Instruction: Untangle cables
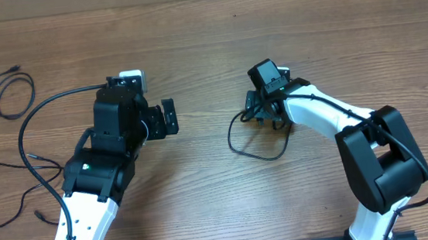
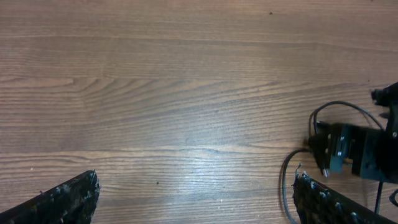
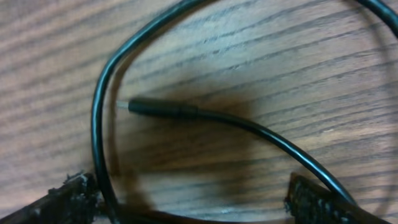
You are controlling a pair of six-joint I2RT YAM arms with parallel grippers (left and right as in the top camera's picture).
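One thin black cable point(image 1: 257, 152) lies looped on the wood under my right gripper point(image 1: 261, 113), which is down at the table. In the right wrist view this cable point(image 3: 99, 112) curls around its own plug tip point(image 3: 160, 107), and strands run past both fingertips point(image 3: 320, 200). The right gripper point(image 3: 193, 208) is open and clamps nothing. My left gripper point(image 1: 169, 118) hovers open over bare wood left of centre; its wrist view shows the left gripper point(image 2: 199, 205) empty, with the same cable point(image 2: 285, 186) beside its right finger. Two more cables lie far left: a loop point(image 1: 2, 92) and a loose strand point(image 1: 7, 192).
A thicker black wire point(image 1: 35, 120) arcs from the left arm's wrist back toward its base. Both arm bases stand at the near edge. The right gripper body point(image 2: 348, 149) shows at the right of the left wrist view.
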